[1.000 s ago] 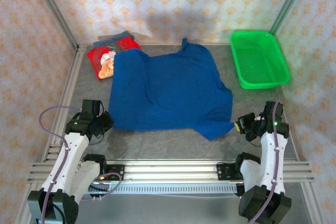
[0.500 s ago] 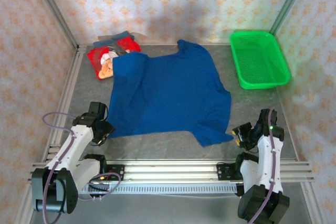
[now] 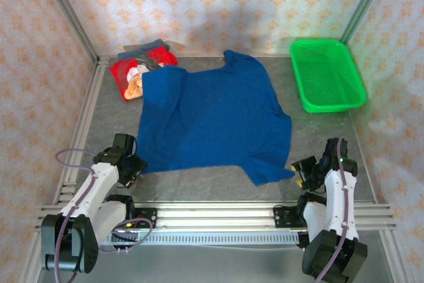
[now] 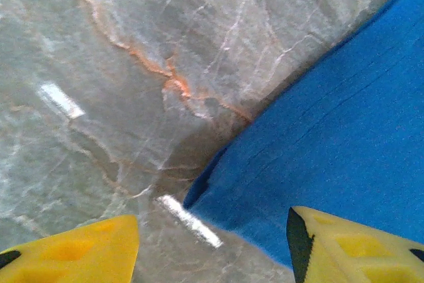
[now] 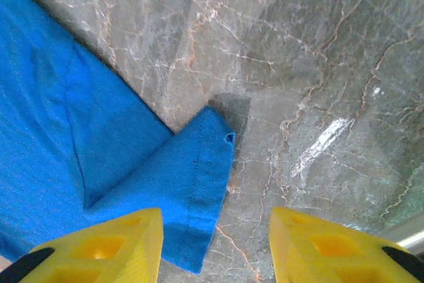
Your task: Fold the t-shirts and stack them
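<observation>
The blue shirt (image 3: pixel 212 120) lies spread out flat in the middle of the worktop (image 3: pixel 318 144), with the red shirt (image 3: pixel 132 74) at its far left corner and the green basket (image 3: pixel 326 74) to the right. The left fingers (image 4: pixel 73 246) are apart over the shirt's near left corner and hold nothing. The right fingers (image 5: pixel 99 243) are apart too, over the near sleeve, and hold nothing

the left arm (image 3: pixel 93 193) lies low at the near left, elbow bent, its wrist pointing far and right. the left jaws stand apart, holding nothing. the right arm (image 3: pixel 338 190) crouches at the near right, wrist pointing left. the right jaws are parted too, empty.
</observation>
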Robot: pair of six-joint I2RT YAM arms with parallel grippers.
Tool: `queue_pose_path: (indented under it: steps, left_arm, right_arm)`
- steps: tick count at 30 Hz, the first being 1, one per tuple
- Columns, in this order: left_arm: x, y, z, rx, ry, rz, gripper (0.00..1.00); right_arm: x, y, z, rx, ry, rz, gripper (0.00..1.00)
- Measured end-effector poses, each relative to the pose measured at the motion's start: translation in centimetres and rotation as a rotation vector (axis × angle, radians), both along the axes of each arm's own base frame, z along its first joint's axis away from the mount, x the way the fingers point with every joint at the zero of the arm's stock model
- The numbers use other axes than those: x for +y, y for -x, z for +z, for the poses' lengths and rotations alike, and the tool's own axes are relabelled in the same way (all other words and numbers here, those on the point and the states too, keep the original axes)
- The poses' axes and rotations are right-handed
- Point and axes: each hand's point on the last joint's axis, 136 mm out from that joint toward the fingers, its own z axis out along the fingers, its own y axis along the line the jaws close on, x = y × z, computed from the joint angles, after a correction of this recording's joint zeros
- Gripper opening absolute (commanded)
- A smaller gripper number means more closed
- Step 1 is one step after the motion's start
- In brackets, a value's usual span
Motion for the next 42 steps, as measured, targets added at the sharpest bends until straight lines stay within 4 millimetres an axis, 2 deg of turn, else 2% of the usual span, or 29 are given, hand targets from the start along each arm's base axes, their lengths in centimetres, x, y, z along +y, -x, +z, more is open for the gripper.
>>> queue_pose_path:
  steps: [3, 12, 19, 27, 32, 34, 38, 40, 42]
  left_arm:
    - [-0.2, -0.9, -0.1, -0.038, 0.015, -0.002, 0.59]
    - [0.0, -0.6, -0.8, 0.004, 0.008, 0.008, 0.53]
    - [0.1, -0.5, -1.1, 0.022, 0.008, 0.017, 0.50]
    - [0.3, -0.3, -1.4, 0.042, 0.004, 0.020, 0.41]
    - [0.5, 0.0, -1.6, 0.080, 0.005, 0.035, 0.28]
    - [0.6, 0.1, -1.6, 0.098, 0.005, 0.037, 0.19]
    - [0.6, -0.1, -1.6, 0.112, 0.014, 0.037, 0.11]
    - [0.5, -0.3, -1.5, 0.113, 0.019, 0.034, 0.07]
    - [0.5, -0.3, -1.5, 0.113, 0.022, 0.029, 0.04]
  right_arm:
    - [0.4, -0.1, -0.3, 0.005, -0.018, 0.019, 0.44]
    - [1.3, -0.3, -1.4, 0.027, -0.048, 0.062, 0.41]
    - [1.0, -1.1, -1.8, 0.004, -0.038, 0.043, 0.42]
    - [0.3, -2.0, -3.1, 0.027, -0.025, 0.023, 0.41]
    - [0.0, -2.8, -3.8, 0.029, -0.022, 0.006, 0.31]
    - [-0.1, -3.1, -4.2, 0.038, -0.023, 0.006, 0.26]
    - [0.0, -2.8, -4.6, 0.072, -0.032, -0.016, 0.12]
    - [-0.1, -2.6, -4.7, 0.089, -0.031, -0.020, 0.01]
    - [0.0, -2.6, -4.7, 0.090, -0.034, -0.026, 0.00]
